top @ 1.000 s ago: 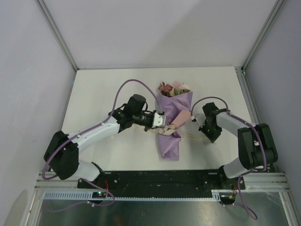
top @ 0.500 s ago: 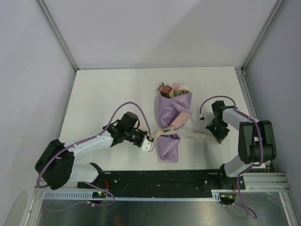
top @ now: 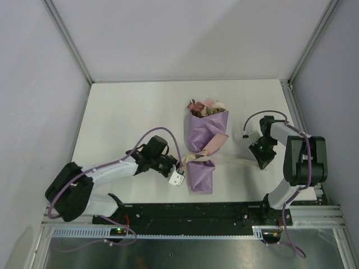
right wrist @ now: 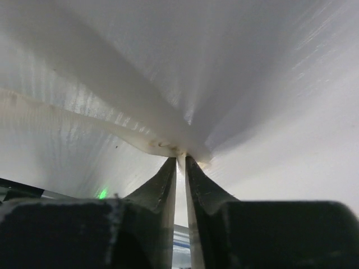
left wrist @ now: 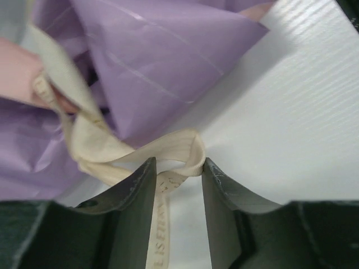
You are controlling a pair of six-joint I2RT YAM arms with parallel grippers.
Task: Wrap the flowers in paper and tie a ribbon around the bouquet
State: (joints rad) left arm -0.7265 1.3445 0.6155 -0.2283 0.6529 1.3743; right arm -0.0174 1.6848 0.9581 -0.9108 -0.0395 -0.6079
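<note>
Left fingers spread, ribbon loop lying between them; right fingers pinch its far end, bouquet waist between arms.

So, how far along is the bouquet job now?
Done: the flowers sit wrapped in the paper, and the ribbon sits at the waist. In hand: the right end effector pinches one ribbon end; the left end effector stands open around the other. Left: probably tightening; no finished bow shows.
</note>
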